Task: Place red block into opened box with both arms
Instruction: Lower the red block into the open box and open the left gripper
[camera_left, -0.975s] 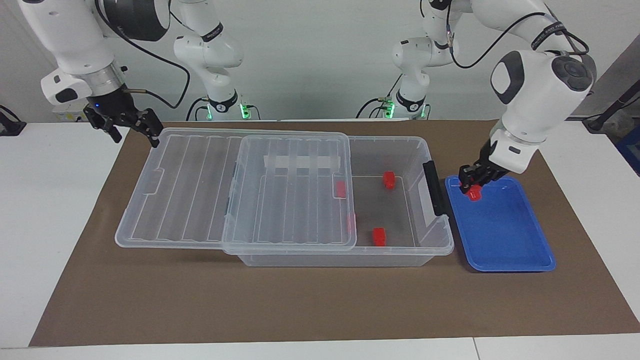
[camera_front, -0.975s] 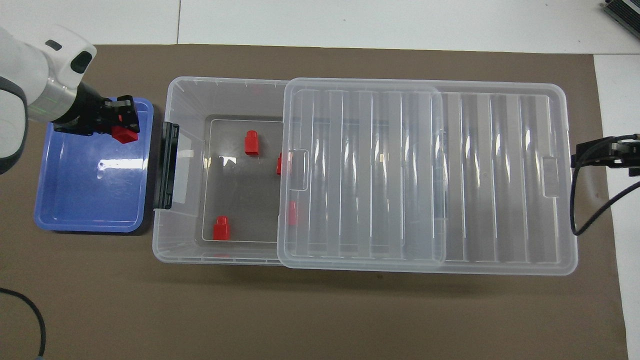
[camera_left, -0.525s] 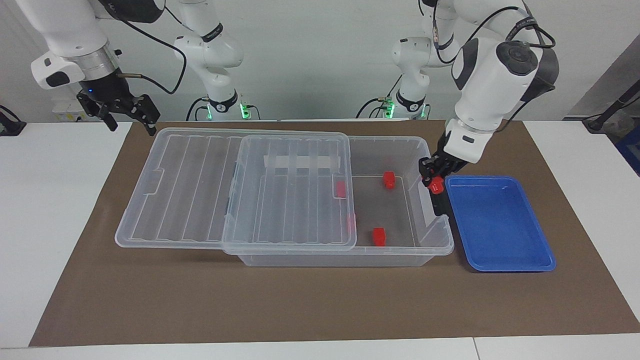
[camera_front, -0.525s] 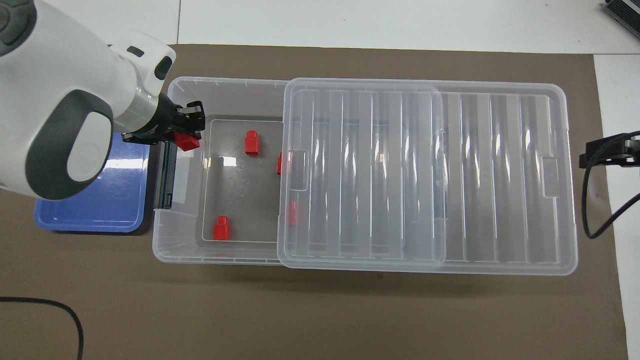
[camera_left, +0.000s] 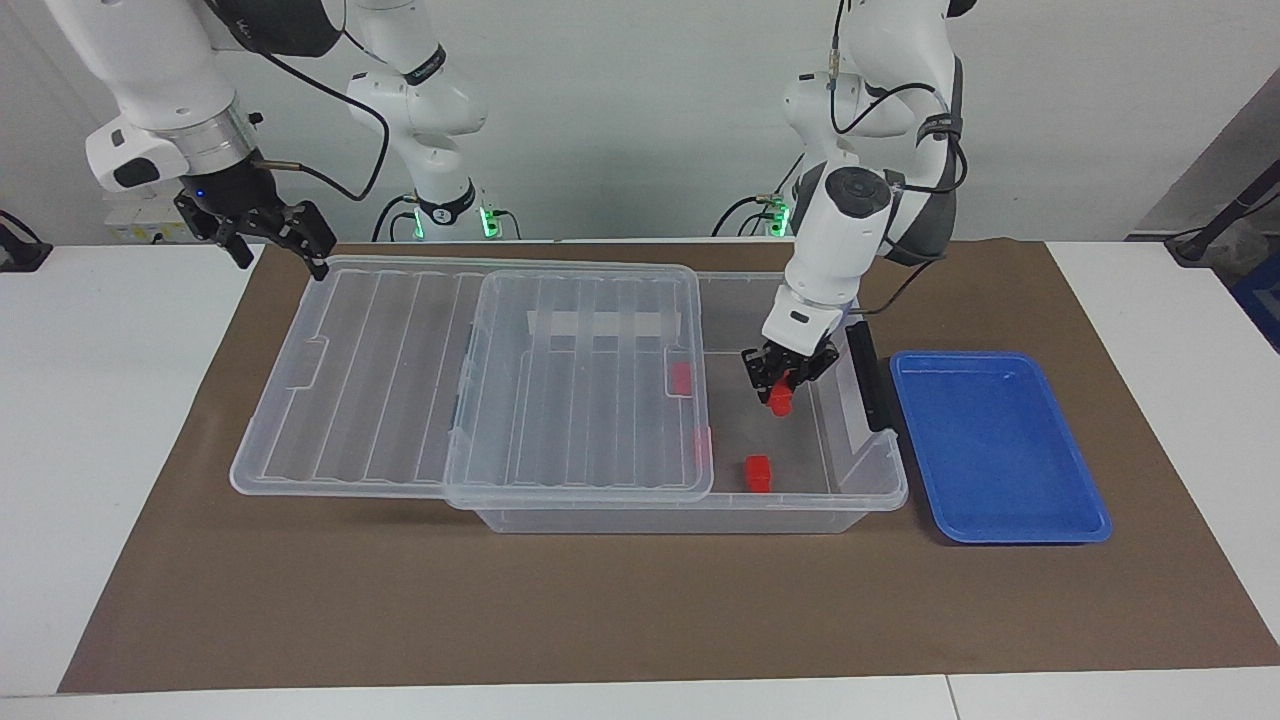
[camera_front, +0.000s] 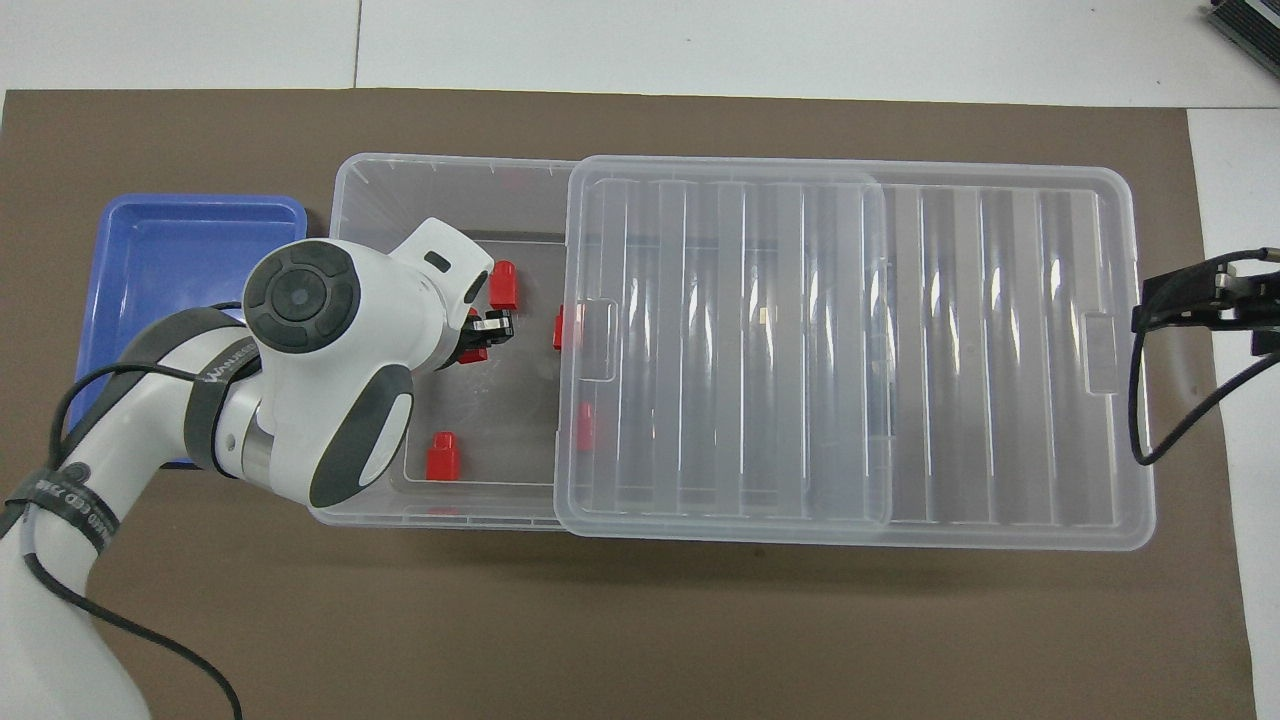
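The clear box lies across the mat, its ribbed lid slid toward the right arm's end, so the end by the black handle is uncovered. My left gripper hangs over that uncovered part, shut on a red block; the same held block shows in the overhead view below the left gripper. On the box floor lie loose red blocks, and two more show through the lid. My right gripper waits open by the middle of the lid's outer end.
A shallow blue tray sits on the brown mat beside the box's handle end, toward the left arm's end of the table, with nothing in it. The slid lid overhangs the box at the right arm's end. Cables trail from both wrists.
The left gripper has carried the red block from over the blue tray, across the black handle, to over the box's uncovered floor. The right gripper has barely shifted by the lid's outer end.
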